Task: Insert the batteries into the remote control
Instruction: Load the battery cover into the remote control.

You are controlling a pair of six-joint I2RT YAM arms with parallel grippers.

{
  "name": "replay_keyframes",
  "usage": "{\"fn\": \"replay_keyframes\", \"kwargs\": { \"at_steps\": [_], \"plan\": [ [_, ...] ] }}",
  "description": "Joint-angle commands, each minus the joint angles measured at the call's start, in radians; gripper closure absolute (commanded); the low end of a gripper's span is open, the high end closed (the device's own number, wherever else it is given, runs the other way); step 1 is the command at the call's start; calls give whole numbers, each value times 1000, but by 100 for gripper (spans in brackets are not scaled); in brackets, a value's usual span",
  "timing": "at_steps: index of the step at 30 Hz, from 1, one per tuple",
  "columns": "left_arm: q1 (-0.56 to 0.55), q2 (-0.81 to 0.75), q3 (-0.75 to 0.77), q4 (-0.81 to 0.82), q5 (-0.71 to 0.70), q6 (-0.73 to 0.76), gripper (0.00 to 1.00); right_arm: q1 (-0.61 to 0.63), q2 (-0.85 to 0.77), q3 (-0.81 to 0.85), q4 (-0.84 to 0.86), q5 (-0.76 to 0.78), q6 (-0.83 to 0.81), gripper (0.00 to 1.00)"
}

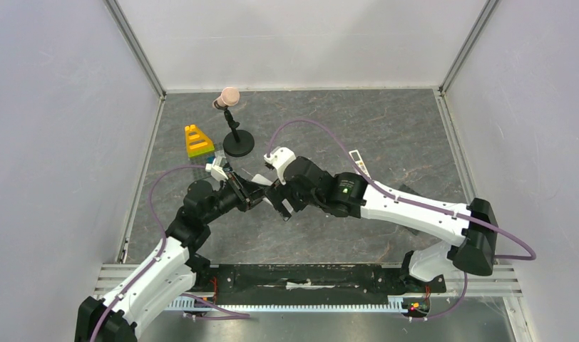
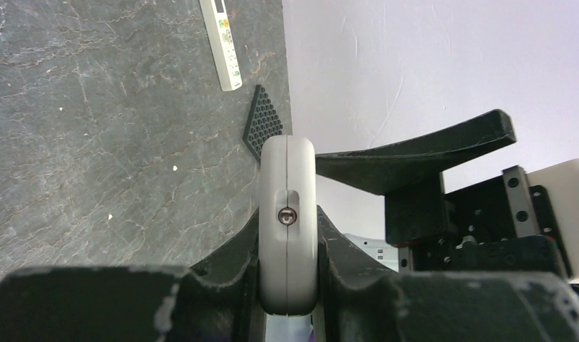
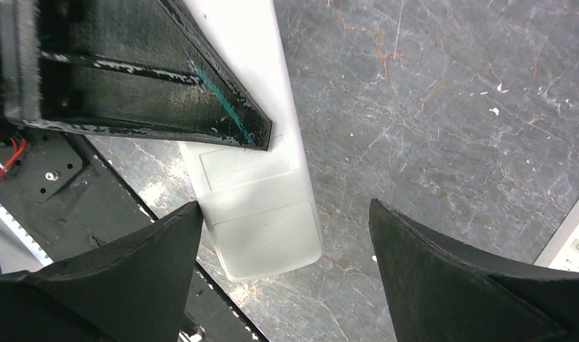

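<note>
Above the worktop [image 3: 429,107], the remote control [image 2: 287,214] is being clamped steady for loading by the left end effector [image 2: 287,249] — the right end effector [image 3: 285,205] gaping, empty.

A robotics lab cell: white panel walls [image 1: 301,43] enclosing a grey tabletop [image 1: 393,128].

Both arms meet mid-frame: left gripper [image 1: 242,194] and right gripper [image 1: 274,194] almost tip to tip, a bit of the white remote control [image 1: 261,179] showing between them. Slim white remote [image 1: 359,162] on the table right of centre. Coloured block stack [image 1: 198,142] and black stand [image 1: 237,141] upper left.
</note>
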Motion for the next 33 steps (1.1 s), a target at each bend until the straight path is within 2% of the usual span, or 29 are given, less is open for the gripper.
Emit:
{"fn": "replay_keyframes", "kwargs": {
  "at_steps": [1, 6, 10, 13, 17, 23, 26, 33],
  "plan": [
    [5, -16, -7, 66, 36, -27, 98, -7, -80, -27, 91, 23, 28, 10],
    [7, -37, -13, 65, 33, -24, 98, -13, -154, -92, 160, 10, 95, 4],
    [9, -54, -14, 68, 33, -41, 98, -21, -275, -212, 260, 54, 227, 2],
    [9, -71, -12, 69, 33, -66, 98, -36, -375, -344, 353, 67, 396, 7],
    [9, -73, -22, 106, 56, -161, 98, -39, -475, -488, 500, 50, 542, 12],
    [10, -73, -50, 179, 75, -270, 98, -40, -512, -604, 706, -4, 683, 14],
    [10, -76, -56, 201, 79, -297, 98, -40, -503, -626, 749, -16, 728, 15],
    [10, -95, -61, 239, 80, -375, 98, -40, -501, -730, 893, -57, 834, 36]
  ]
}}
